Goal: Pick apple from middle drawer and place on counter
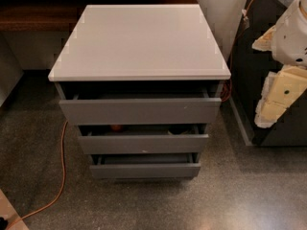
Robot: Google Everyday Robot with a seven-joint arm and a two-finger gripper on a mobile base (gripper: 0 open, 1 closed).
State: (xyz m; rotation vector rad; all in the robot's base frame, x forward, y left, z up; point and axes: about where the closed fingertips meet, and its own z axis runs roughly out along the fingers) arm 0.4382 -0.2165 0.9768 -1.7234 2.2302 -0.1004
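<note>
The grey cabinet has three drawers, all pulled slightly out. The middle drawer (144, 143) is open a little, and a small part of the red apple (116, 127) shows in its dark gap at the left. The counter (139, 40) is the light-grey top slab, with nothing on it. My gripper (278, 97) is at the right edge of the camera view, cream-coloured, raised beside the cabinet and well away from the drawers. It holds nothing that I can see.
An orange cable (60, 176) runs over the speckled floor at the left of the cabinet. A dark brown wooden shelf (33, 14) is behind at the left. A dark panel (268, 56) stands to the right.
</note>
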